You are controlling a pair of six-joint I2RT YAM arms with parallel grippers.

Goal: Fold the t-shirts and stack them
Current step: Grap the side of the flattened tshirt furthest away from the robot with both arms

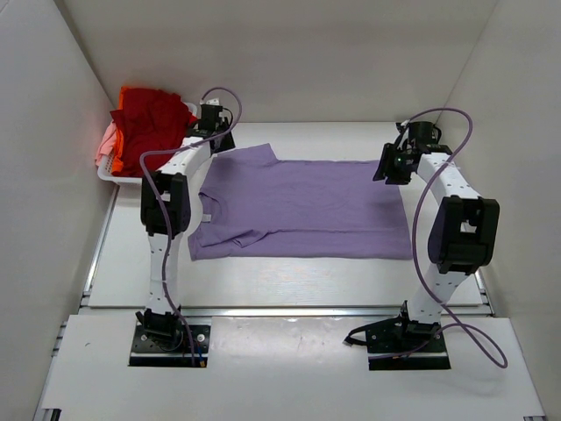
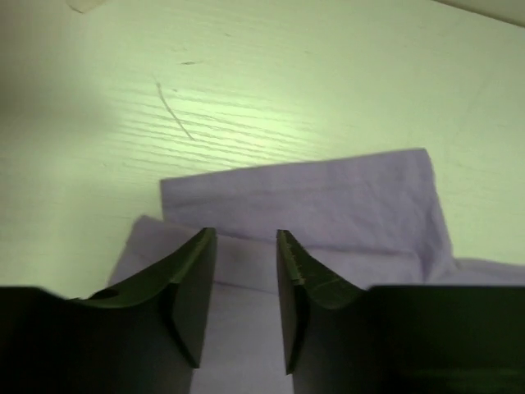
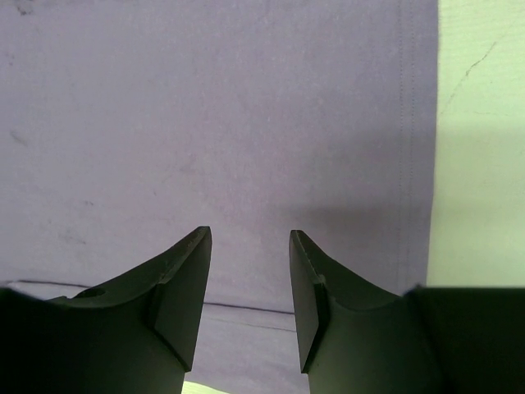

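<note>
The lavender t-shirt (image 1: 302,210) is lying spread, unfolded, under two pairs of parted, empty jaws, while the other t-shirts (image 1: 153,121) are waiting heaped

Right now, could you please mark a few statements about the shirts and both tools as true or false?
1. The lavender t-shirt lies spread out on the table. True.
2. The left tool is shut on a sleeve. False: it is open, over the sleeve.
3. The right tool is open above the shirt's hem. True.
4. The red t-shirt lies folded on the lavender one. False: it sits bunched in the white basket, far left.
</note>
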